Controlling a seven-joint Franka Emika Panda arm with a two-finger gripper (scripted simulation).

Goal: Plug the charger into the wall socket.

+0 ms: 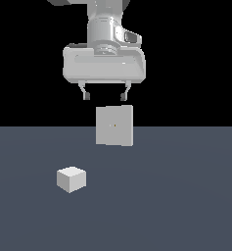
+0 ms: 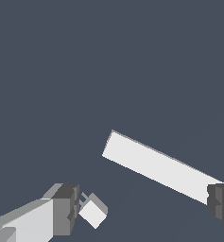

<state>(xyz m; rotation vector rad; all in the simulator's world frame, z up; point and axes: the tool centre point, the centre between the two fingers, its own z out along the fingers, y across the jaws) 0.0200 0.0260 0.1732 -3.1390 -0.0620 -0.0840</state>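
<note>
The charger [image 1: 71, 179] is a small white-grey cube lying on the dark floor toward the exterior view's left; the wrist view shows the charger [image 2: 93, 210] close beside one fingertip [image 2: 66, 208]. The wall socket [image 1: 114, 126] is a flat upright pale-grey square plate with tiny dark and yellowish marks at its centre; seen edge-on in the wrist view, the socket [image 2: 156, 165] is a long pale bar. My gripper [image 1: 104, 95] hangs open high above the floor, just over the socket's top edge, with nothing between its fingers. The gripper [image 2: 144, 208] spans both objects in the wrist view.
The slate-grey floor [image 1: 186, 196] stretches in every direction with a black background behind it. Only the cube and the plate stand on it.
</note>
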